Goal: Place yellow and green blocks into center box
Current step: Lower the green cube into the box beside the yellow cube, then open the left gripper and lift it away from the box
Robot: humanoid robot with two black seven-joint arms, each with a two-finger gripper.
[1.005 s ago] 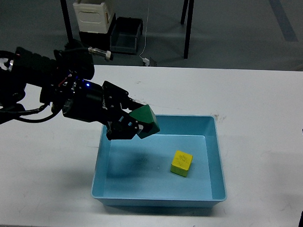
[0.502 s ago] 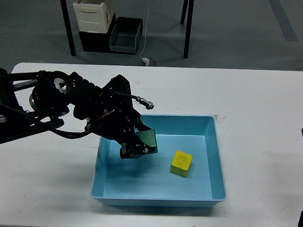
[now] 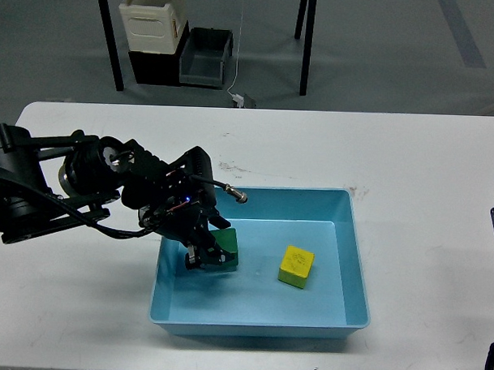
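Box [image 3: 348,262] sits mid-table [image 3: 426,167]. Inside it, one block [image 3: 225,244] at the left, the other block [image 3: 296,265] to its right, well apart.

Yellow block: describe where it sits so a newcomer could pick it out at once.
On the white table stands a light blue plastic box. The small yellow cube block lies on its floor, right of centre, free of everything. The only other block, a green cube block, is at the box's left side in the left gripper.
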